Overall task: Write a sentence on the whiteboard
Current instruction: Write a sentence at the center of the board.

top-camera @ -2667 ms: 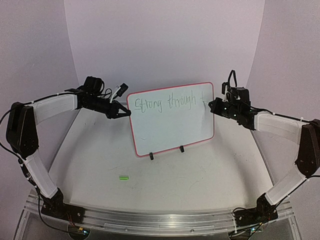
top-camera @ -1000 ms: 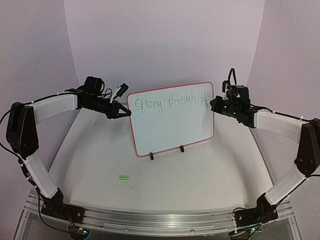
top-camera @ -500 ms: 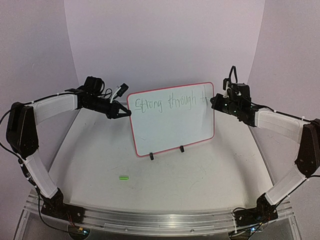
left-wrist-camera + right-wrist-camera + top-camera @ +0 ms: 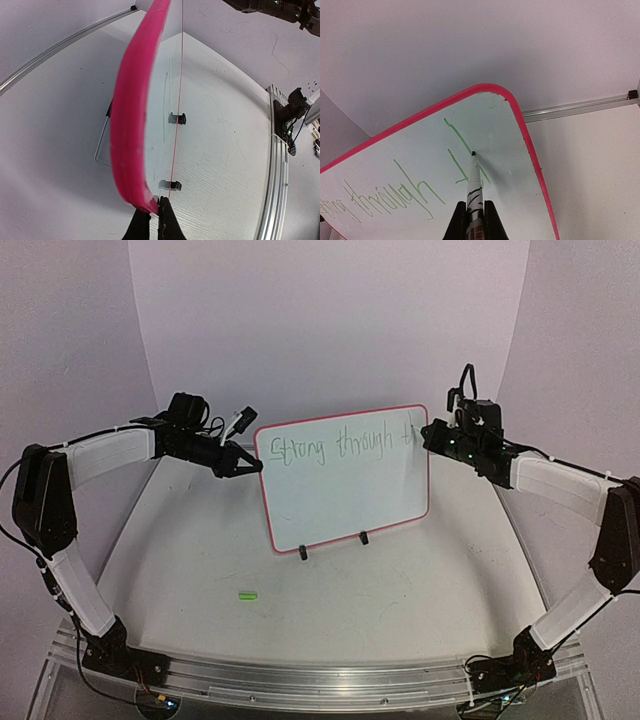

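Note:
The whiteboard (image 4: 345, 490) stands upright mid-table on two black clip feet (image 4: 303, 552), pink-red frame around it, with green writing "Strong through t" and a further stroke along its top. My left gripper (image 4: 250, 466) is shut on the board's upper left edge; in the left wrist view its fingers (image 4: 154, 204) pinch the pink frame (image 4: 131, 125). My right gripper (image 4: 432, 436) sits at the board's top right corner, shut on a marker (image 4: 474, 182). The marker's tip touches the whiteboard (image 4: 515, 165) on the last green stroke.
A small green marker cap (image 4: 247, 595) lies on the table in front of the board, to the left. An aluminium rail (image 4: 320, 680) runs along the near edge by the arm bases. Pale walls close in the back and sides.
The right gripper with the marker has risen and edged right along the board's top right corner, adding a green stroke after the "t". The left arm and board stay put.

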Robot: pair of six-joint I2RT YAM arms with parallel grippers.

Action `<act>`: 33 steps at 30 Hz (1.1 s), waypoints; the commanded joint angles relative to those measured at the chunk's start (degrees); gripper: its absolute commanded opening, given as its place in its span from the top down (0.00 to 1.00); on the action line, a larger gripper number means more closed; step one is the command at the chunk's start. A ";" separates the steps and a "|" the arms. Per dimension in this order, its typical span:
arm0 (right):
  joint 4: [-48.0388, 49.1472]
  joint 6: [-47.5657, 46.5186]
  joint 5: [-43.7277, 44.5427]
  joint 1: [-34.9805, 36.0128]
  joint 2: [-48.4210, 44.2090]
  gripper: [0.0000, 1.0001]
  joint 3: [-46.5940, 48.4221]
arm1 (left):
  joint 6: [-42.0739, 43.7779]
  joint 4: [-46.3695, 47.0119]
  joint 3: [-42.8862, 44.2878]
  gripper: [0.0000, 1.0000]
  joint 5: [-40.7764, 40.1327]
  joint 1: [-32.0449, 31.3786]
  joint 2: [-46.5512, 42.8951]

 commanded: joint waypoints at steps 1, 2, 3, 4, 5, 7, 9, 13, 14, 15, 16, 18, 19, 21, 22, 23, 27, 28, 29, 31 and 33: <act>0.95 -0.71 2.03 -0.31 0.55 1.00 2.37 | 4.85 -5.22 -0.30 1.00 -3.75 -0.96 1.51; 0.95 -0.74 2.00 -0.28 0.61 1.00 2.37 | 4.87 -5.22 -0.30 1.00 -3.75 -0.95 1.50; 0.91 -0.78 2.59 -0.31 0.64 1.00 2.40 | 4.85 -5.24 -0.30 1.00 -3.75 -0.96 1.53; 0.86 -0.80 3.32 -0.36 0.67 1.00 2.45 | 4.81 -5.26 -0.31 1.00 -3.75 -0.98 1.56; 0.85 -0.78 3.57 -0.35 0.73 1.00 2.47 | 4.84 -5.25 -0.35 1.00 -3.75 -0.98 1.58; 0.74 -0.78 3.94 -0.33 0.92 1.00 2.57 | 4.86 -5.23 -0.36 1.00 -3.75 -0.94 1.62; 0.62 -0.76 4.10 -0.34 1.08 1.00 2.63 | 4.83 -5.23 -0.37 1.00 -3.75 -0.94 1.59; 0.40 -0.73 3.97 -0.34 1.36 1.00 2.60 | 4.83 -5.22 -0.33 1.00 -3.74 -0.93 1.62; 0.33 -0.68 3.86 -0.35 1.40 1.00 2.51 | 4.82 -5.22 -0.34 1.00 -3.75 -0.94 1.61; 0.26 -0.65 3.72 -0.34 1.42 1.00 2.41 | 4.82 -5.22 -0.31 1.00 -3.75 -0.94 1.59; 0.17 -0.62 3.60 -0.37 1.42 1.00 2.26 | 4.85 -5.24 -0.30 1.00 -3.69 -0.94 1.61; 0.09 -0.40 3.40 -0.35 1.30 1.00 1.64 | 4.86 -5.22 -0.34 1.00 -3.71 -0.97 1.60; 0.07 -0.25 3.32 -0.36 1.13 1.00 1.25 | 4.84 -5.22 -0.32 1.00 -3.69 -0.95 1.62; 0.07 0.16 3.22 -0.38 0.79 1.00 0.18 | 4.79 -5.22 -0.28 1.00 -3.67 -0.95 1.59; 0.07 0.39 3.22 -0.35 0.56 1.00 -0.42 | 4.81 -5.26 -0.29 1.00 -3.71 -0.97 1.59; 0.07 0.62 3.20 -0.34 0.30 1.00 -1.05 | 4.81 -5.26 -0.31 1.00 -3.71 -0.97 1.56; 0.07 1.34 3.02 -0.37 -0.67 1.00 -3.21 | 4.82 -5.26 -0.29 1.00 -3.66 -0.97 1.52; 0.07 1.49 3.01 -0.38 -0.94 1.00 -3.49 | 4.83 -5.24 -0.29 1.00 -3.66 -0.95 1.51; 0.07 1.54 3.03 -0.38 -1.23 1.00 -3.77 | 4.77 -5.22 -0.30 1.00 -3.66 -0.98 1.54; 0.10 1.58 3.03 -0.38 -1.83 1.00 -4.02 | 4.71 -5.22 -0.34 1.00 -3.66 -0.95 1.55; 0.11 1.59 3.05 -0.37 -2.59 1.00 -4.05 | 4.74 -5.22 -0.34 1.00 -3.66 -0.94 1.51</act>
